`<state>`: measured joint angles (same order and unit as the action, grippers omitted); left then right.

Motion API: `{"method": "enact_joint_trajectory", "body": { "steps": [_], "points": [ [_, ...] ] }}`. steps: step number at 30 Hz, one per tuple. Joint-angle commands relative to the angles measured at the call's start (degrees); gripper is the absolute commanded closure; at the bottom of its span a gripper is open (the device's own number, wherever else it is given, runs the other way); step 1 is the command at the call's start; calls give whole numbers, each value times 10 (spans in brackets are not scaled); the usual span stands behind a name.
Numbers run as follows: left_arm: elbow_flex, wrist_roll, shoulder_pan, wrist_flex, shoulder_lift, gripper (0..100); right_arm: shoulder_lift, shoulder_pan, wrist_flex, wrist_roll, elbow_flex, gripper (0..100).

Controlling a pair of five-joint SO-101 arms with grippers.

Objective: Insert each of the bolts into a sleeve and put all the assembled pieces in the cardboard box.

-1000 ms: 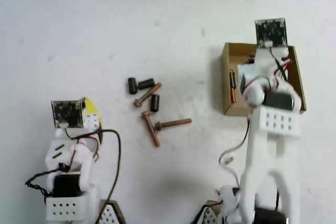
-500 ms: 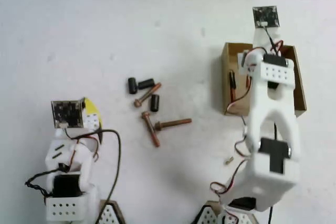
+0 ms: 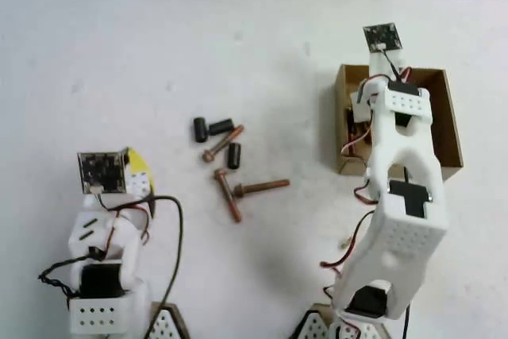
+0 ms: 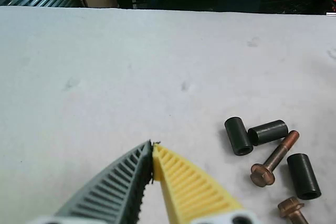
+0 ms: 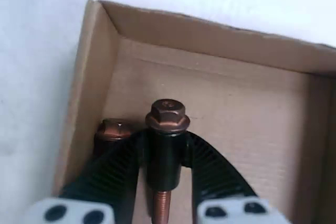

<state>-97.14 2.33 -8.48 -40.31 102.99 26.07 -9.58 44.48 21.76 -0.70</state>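
Note:
My right gripper (image 5: 164,142) is shut on a black sleeve with a copper bolt (image 5: 167,115) through it, held over the inside of the cardboard box (image 5: 210,30). A second assembled piece (image 5: 113,129) lies against the box wall beside it. In the high view the right arm (image 3: 397,156) stretches over the cardboard box (image 3: 450,121). Three black sleeves (image 3: 200,129) and three loose bolts (image 3: 261,187) lie mid-table. My left gripper (image 4: 153,148) is shut and empty, short of the sleeves (image 4: 239,135) and a bolt (image 4: 275,158).
The left arm (image 3: 107,220) sits at the table's near left. Loose wires (image 3: 349,240) hang from the right arm near its base. The white table (image 3: 119,53) runs back to a dark far edge.
The right arm has stretched out farther over the box, its wrist shifting toward the box's far left side. The left arm and the loose parts have not moved.

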Motion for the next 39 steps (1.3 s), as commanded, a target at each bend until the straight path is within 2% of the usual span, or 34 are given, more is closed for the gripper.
{"method": "enact_joint_trajectory", "body": {
  "steps": [1, 11, 18, 32, 39],
  "points": [
    [1, -5, -5, 1, 6, 979, -1, 7, -10, 9, -31, 977],
    [1, -5, -5, -2, 6, 979, 22, 10, -10, 12, -31, 976],
    [1, -5, -5, -3, 6, 979, 27, 15, -10, 9, -31, 878],
    [1, -4, -1, -11, 6, 979, -31, 11, -5, 9, -40, 875],
    [12, -4, 28, -77, 6, 979, -95, 11, 29, 9, -40, 875]
  ]
}}
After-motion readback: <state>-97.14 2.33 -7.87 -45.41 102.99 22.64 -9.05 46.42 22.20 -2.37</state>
